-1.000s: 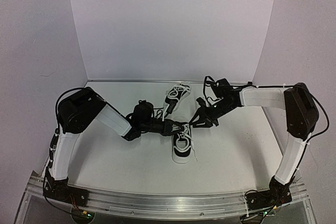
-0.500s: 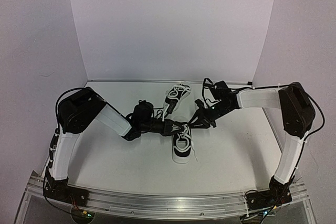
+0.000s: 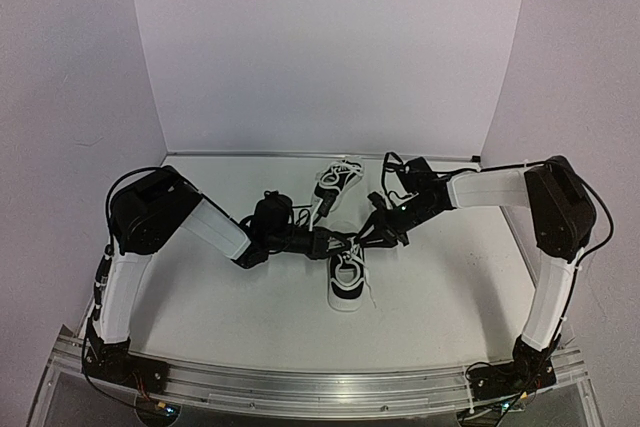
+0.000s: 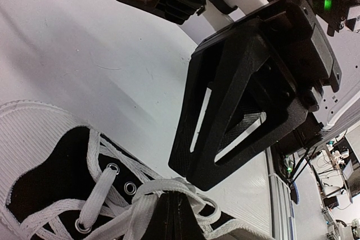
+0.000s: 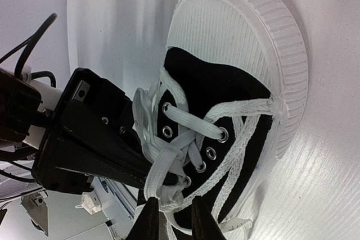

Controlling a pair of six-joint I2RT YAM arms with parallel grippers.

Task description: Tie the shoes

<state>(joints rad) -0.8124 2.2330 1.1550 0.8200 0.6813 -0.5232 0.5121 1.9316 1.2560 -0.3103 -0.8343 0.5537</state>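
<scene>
The near shoe (image 3: 348, 279), a black sneaker with a white sole and white laces, lies mid-table with its toe toward the near edge. My left gripper (image 3: 338, 244) is shut on a loop of its lace (image 4: 169, 190) over the tongue, fingertips (image 4: 173, 217) pressed together. My right gripper (image 3: 372, 238) comes from the right and is narrowly open, with the bunched lace (image 5: 169, 192) between its fingertips (image 5: 151, 220). The shoe fills the right wrist view (image 5: 225, 111) and the lower left of the left wrist view (image 4: 50, 167). The second shoe (image 3: 338, 180) lies farther back.
White walls stand behind and beside the table (image 3: 450, 277). A metal rail (image 3: 320, 387) runs along the near edge with both arm bases on it. The two grippers nearly touch above the near shoe, and the right one looms in the left wrist view (image 4: 247, 99).
My right gripper has moved a little left and nearer, closing in on the near shoe's laces. The left gripper and both shoes have stayed put.
</scene>
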